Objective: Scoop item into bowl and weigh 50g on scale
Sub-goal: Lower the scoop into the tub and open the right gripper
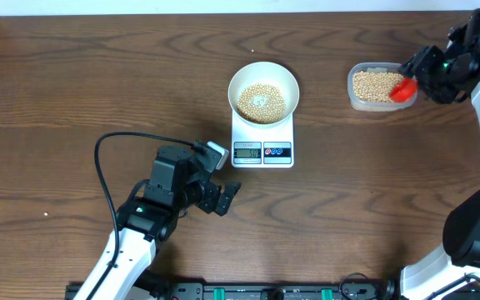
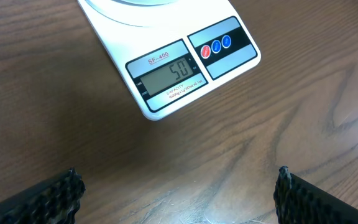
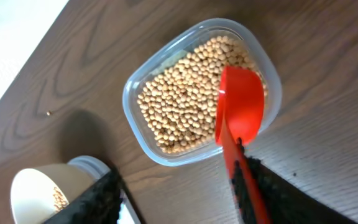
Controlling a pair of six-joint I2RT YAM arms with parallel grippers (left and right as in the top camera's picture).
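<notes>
The white bowl [image 1: 262,67] holds tan beans [image 1: 261,102] and stands on the white scale [image 1: 262,152]. In the left wrist view the scale's display [image 2: 166,74] reads 50. My left gripper [image 1: 227,198] is open and empty, low over the table in front of the scale; its fingers [image 2: 179,193] stand wide apart. My right gripper [image 1: 423,71] is at the clear tub of beans [image 1: 372,87] at the far right. Its jaws [image 3: 179,199] are wide apart, with the red scoop's [image 3: 241,106] handle along the right finger and the scoop's head over the tub's [image 3: 132,106] beans [image 3: 179,106].
The left arm's black cable [image 1: 107,167] loops over the table left of the scale. The table's far edge runs just behind the tub. The bowl's rim [image 3: 36,186] shows at the lower left of the right wrist view.
</notes>
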